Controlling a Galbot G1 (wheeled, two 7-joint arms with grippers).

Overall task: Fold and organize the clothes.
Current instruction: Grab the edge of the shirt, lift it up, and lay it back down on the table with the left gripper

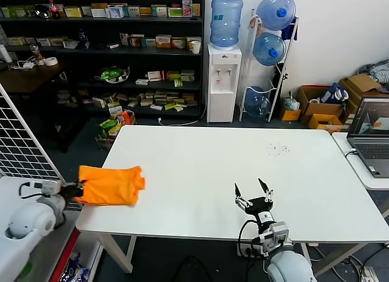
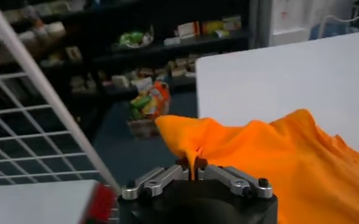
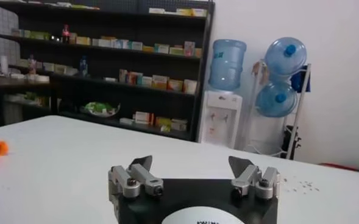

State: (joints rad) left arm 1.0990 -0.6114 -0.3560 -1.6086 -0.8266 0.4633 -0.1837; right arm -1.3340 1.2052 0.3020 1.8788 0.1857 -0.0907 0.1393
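Pinching a fold of the orange T-shirt [image 1: 111,185] at the table's [image 1: 200,172] left edge, your left gripper [image 2: 195,172] is clamped tight, while your right gripper [image 1: 254,192] rests wide open, empty, near the front edge.

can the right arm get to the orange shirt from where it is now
Probably, with a long reach. The right gripper sits open at the table's near edge with bare tabletop between it and the orange T-shirt, which the left gripper already pinches at the far left edge.
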